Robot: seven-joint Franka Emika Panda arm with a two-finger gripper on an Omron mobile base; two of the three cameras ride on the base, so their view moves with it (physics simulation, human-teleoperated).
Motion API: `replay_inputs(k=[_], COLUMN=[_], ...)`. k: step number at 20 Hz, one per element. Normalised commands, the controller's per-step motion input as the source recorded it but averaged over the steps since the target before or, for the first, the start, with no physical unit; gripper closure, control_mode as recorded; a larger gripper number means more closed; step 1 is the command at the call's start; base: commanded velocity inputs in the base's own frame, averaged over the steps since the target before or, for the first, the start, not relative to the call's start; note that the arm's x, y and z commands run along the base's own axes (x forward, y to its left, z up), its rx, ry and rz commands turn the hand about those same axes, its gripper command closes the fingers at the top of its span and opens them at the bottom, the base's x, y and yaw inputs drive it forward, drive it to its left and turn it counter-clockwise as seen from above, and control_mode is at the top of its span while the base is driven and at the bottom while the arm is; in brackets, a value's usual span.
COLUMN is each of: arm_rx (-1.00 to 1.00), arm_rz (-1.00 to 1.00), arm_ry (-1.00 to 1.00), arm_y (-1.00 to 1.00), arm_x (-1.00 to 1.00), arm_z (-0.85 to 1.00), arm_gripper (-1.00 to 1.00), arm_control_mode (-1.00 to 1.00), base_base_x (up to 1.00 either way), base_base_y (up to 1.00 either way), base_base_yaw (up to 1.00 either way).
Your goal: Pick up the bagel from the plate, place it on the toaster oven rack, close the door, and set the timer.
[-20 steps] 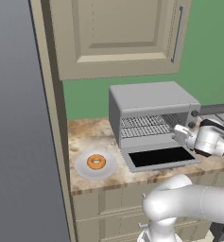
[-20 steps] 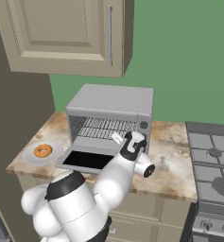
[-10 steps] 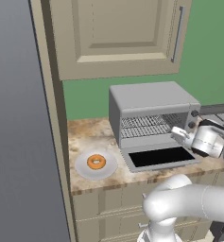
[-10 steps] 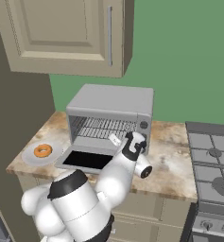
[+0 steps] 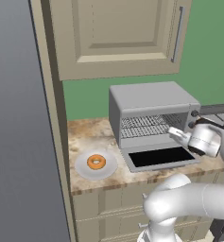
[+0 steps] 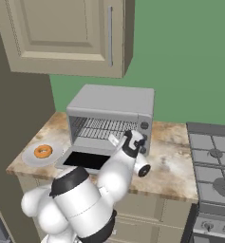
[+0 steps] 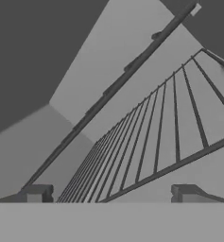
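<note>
Gripper (image 7: pixel 111 194) wide open, empty, at toaster oven rack (image 5: pixel 149 125); bagel (image 5: pixel 96 162) on plate (image 5: pixel 83 169), left of open door (image 5: pixel 160 157).

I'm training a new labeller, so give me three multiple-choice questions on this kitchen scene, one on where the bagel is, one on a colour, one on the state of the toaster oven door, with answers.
1. Where is the bagel?
A. On the plate, left of the toaster oven
B. On the toaster oven rack
C. Held by the robot

2. What colour is the wall behind the toaster oven?
A. White
B. Green
C. Blue

3. How does the door stand?
A. Shut upright
B. Folded down open
C. Taken off

Answers: 1 A, the ring lies in the dish on the counter. 2 B, green shows above and beside the oven. 3 B, the glass flap lies flat in front of the toaster oven rack, with the gripper and its open, empty jaws at the opening.
</note>
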Motion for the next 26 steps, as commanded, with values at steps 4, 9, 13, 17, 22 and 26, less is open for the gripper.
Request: replay_inputs(k=[4, 9, 13, 17, 22, 26], arm_rx=[-0.03, -0.01, -0.01, 0.00, 0.00, 0.00], arm_rz=[0.00, 0.00, 0.00, 0.00, 0.00, 0.00], arm_ry=[0.00, 0.00, 0.00, 0.00, 0.00, 0.00], arm_y=[0.02, 0.04, 0.05, 0.03, 0.01, 0.00], arm_x=[0.13, 0.12, 0.14, 0.15, 0.14, 0.14], arm_z=[-0.22, -0.22, -0.22, -0.21, -0.24, -0.28], arm_gripper=[-1.00, -1.00, -1.00, -1.00, -1.00, -1.00], arm_control_mode=[-1.00, -1.00, -1.00, -1.00, -1.00, -1.00], base_base_x=[0.00, 0.00, 0.00, 0.00, 0.00, 0.00], base_base_y=[0.00, 0.00, 0.00, 0.00, 0.00, 0.00], base_base_yaw=[0.00, 0.00, 0.00, 0.00, 0.00, 0.00])
